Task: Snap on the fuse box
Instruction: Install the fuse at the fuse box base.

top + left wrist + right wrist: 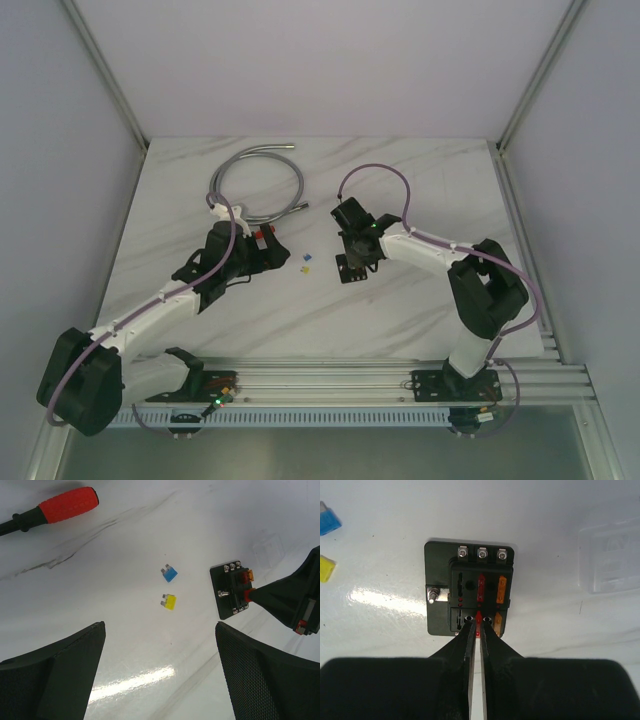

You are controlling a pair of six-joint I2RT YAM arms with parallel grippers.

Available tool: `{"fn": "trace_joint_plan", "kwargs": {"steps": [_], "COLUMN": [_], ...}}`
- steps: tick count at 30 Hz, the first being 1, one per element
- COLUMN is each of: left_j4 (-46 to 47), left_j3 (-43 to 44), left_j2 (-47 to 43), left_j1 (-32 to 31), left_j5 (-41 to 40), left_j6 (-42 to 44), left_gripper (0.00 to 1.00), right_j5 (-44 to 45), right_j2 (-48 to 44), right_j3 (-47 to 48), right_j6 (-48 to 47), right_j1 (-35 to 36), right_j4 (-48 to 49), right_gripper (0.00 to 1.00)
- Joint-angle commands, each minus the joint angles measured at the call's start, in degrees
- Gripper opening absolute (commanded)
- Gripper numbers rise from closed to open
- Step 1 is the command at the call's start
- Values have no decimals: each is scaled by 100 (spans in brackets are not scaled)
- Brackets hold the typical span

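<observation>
My right gripper (pixel 479 624) is clenched almost to touching, and a sliver of red fuse (pixel 479 616) is pinched between its tips. The tips sit on the near row of slots of the fuse box (pixel 439 580). The box lies flat on the table (pixel 420 180), about mid-table, just right of the two loose fuses and directly under my right fingers. Its far row holds a seated red fuse (pixel 481 587) in the middle slot and an orange fuse (pixel 502 589) to its right. The slot left of them looks empty. Three screws line the box's far edge, and one metal stud sticks out on its left side.

My left gripper (pixel 160 672) is released, with the jaws spread wide and nothing between them. It hangs over bare table to the left of the box, well apart from it. The blue fuse (pixel 170 573) and the yellow fuse (pixel 169 601) lie side by side between my two grippers. They are close together but not touching, and neither gripper touches them.

The clear cover (pixel 612 555) rests on the table to the right of the box, near it but apart. A screwdriver (pixel 67 504) with a red grip lies beside my left gripper on its far side. A grey hose (pixel 265 150) is looped on the far left of the table, well away from the box.
</observation>
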Motion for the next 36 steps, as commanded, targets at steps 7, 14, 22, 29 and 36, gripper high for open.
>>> {"fn": "trace_joint_plan", "kwargs": {"steps": [7, 14, 22, 29, 36], "left_j4": [-78, -80, -88, -118, -143], "left_j3": [153, 168, 154, 135, 115], "left_j2": [-61, -36, -60, -112, -167], "left_j1": [42, 48, 45, 48, 50], "left_j5": [63, 58, 82, 69, 97], "left_j6": [-13, -23, -43, -54, -70], "left_gripper": [100, 100, 100, 100, 100], "right_j5": [160, 52, -66, -61, 51], "right_j2": [279, 413, 896, 697, 971], "right_j3": [-206, -494, -466, -879, -889], "right_j6": [106, 84, 62, 127, 55], "right_j1": [29, 31, 22, 23, -19], "right_j4": [-165, -169, -305, -567, -611], "right_gripper": [4, 3, 0, 0, 0]}}
